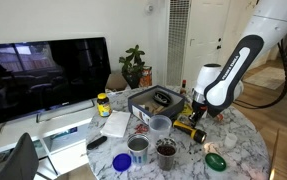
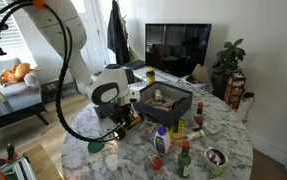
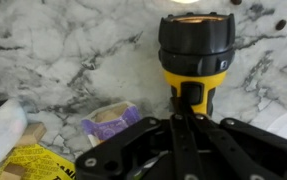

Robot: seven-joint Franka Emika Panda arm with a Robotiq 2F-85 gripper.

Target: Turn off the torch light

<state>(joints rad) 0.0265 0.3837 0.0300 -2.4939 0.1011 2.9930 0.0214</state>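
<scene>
A big white robot arm (image 1: 245, 55)
It has black bands at its bends, and its gripper (image 3: 186, 112) at 6 o'clock is all black.

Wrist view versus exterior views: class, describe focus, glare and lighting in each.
Wrist view: torch light sharp, glare at its lens; gripper dark, blurred close up. In an exterior view, television screen shows reflections; in an exterior view, window overexposed.
</scene>
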